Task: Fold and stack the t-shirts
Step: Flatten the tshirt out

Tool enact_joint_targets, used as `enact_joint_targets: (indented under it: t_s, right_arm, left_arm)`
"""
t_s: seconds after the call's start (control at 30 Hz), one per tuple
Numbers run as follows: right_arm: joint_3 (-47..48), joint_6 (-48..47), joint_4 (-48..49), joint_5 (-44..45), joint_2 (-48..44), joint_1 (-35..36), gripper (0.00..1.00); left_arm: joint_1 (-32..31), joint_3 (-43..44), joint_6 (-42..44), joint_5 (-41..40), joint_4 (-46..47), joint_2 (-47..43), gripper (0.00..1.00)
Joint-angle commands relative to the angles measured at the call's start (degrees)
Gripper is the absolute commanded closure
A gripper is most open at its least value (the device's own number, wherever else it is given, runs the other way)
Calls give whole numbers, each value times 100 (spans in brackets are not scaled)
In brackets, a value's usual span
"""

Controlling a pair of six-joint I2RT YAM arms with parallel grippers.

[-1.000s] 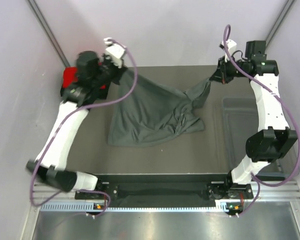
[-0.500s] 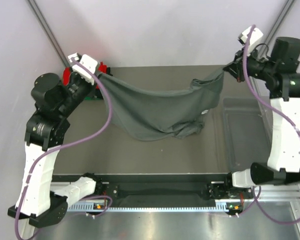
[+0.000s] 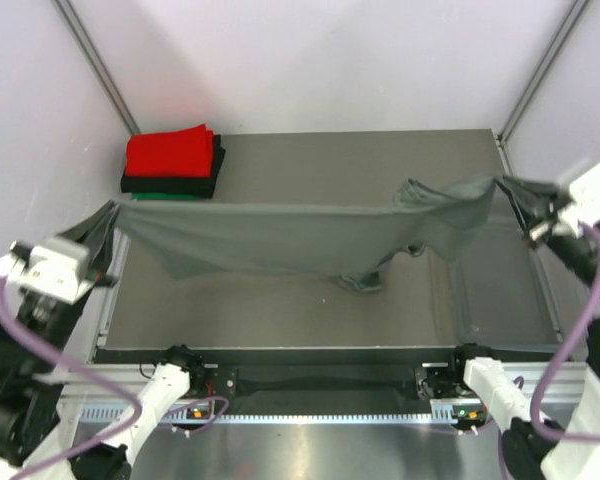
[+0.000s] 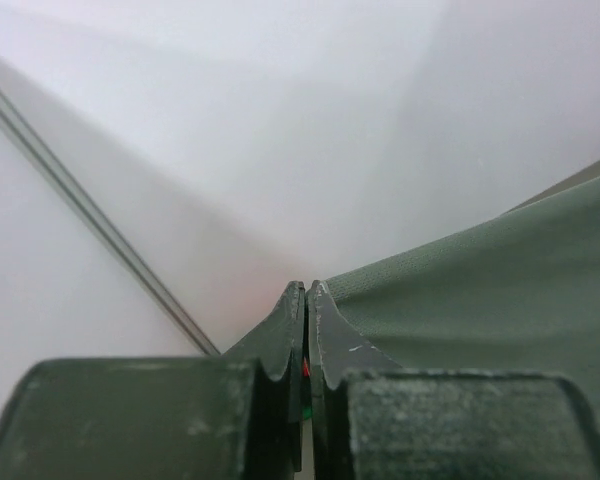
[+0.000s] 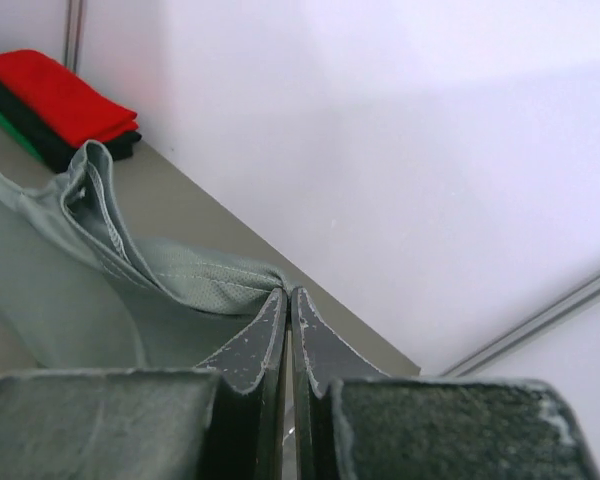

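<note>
The dark grey t-shirt (image 3: 280, 235) is stretched in the air over the table (image 3: 310, 160), long axis running left to right, top edge taut and nearly level, lower cloth sagging in wrinkles (deepest right of centre). The left gripper (image 4: 306, 300) and the right gripper (image 5: 287, 298) each pinch one end, fingers pressed together on the cloth.

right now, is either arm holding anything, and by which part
Both hold the dark grey t-shirt, stretched between them over the table: the left fingers pinch its left end, the right fingers a stitched edge at its right end.
</note>
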Motion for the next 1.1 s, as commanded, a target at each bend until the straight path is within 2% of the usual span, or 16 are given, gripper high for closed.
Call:
enact_joint_targets:
  t_s: [0.0,0.07,0.2,0.27,0.4,0.53,0.6,0.67,0.7,0.83,0.9,1.03,1.07]
  right_arm:
    - [-301,-161,-134,84,-641,-64,100]
    - [-276,-196,-213,110,-1019,-64,100]
    - [259,-170,-310,443,-1126,-64,100]
    - [506,-161,-74,672,-1021,-55,100]
    - [927,-179,418,928,-372,-55,100]
    - [1070,-310,735,893,411,-55,100]
    - [781,-354,937,832,648,-55,100]
    - [79,-468,1288,805,771,-55,100]
    - [-185,-512,1507,779,798,-55,100]
    - [-1686,-697,2079,638,965,-55,100]
    - [-2067,-706,2421,620,1176,-55,100]
    - [-2683,-855,2915,690,1904,24,100]
    - [-2693,-873,3002,708,2324,85,100]
  left_arm:
    - [133,132,134,96,-408,-369,100]
    - [220,229,125,166,-619,-545,100]
    - [282,702,178,246,-717,-537,100]
    - [282,870,239,-86,-568,-344,100]
    - [221,1073,721,-763,-383,139,100]
    - [2,723,1065,-1221,-216,517,100]
    - [-157,76,1232,-1449,-93,579,100]
    - [-219,-453,1277,-1424,-5,614,100]
    - [-210,-1091,1312,-1346,74,597,100]
    - [-219,-2747,1399,-1441,951,570,100]
    - [-210,-3423,1531,-1520,1532,781,100]
    - [-122,-4050,1812,-1661,2375,1623,100]
    - [35,-4103,1830,-1618,2577,2086,100]
